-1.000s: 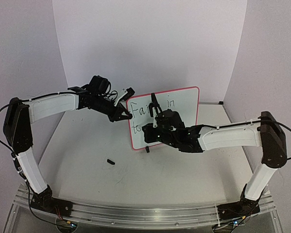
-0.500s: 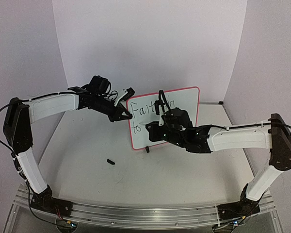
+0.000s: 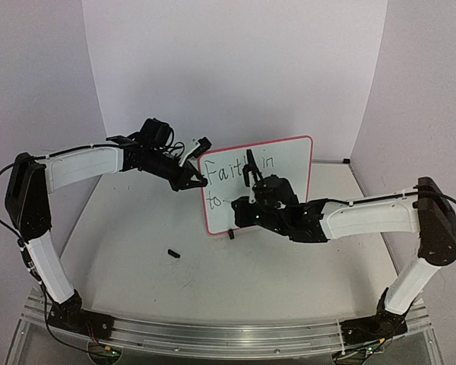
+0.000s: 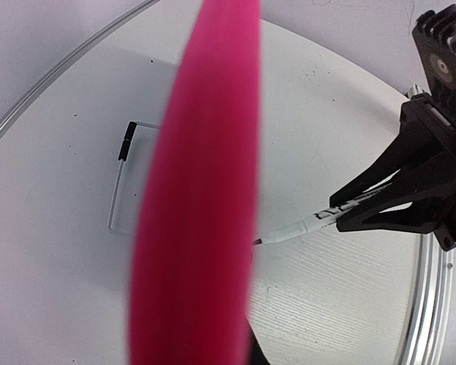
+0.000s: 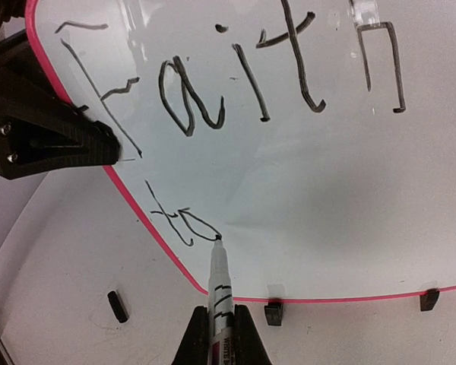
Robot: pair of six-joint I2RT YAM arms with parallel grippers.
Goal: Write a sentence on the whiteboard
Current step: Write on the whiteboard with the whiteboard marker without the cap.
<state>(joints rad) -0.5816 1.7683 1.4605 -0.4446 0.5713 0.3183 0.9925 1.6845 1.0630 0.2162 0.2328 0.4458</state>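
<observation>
The whiteboard, with a red-pink frame and two black feet, stands upright at mid-table. The sentence reads "Faith in" on the top line and "to" below. My left gripper is shut on the board's left edge; its black finger shows in the right wrist view. In the left wrist view the frame fills the middle as a blurred pink band. My right gripper is shut on a white marker whose tip touches the board at the "o". The marker also shows in the left wrist view.
A black marker cap lies on the table in front of the board's left corner, also in the right wrist view. White walls enclose the back and sides. An aluminium rail runs along the near edge.
</observation>
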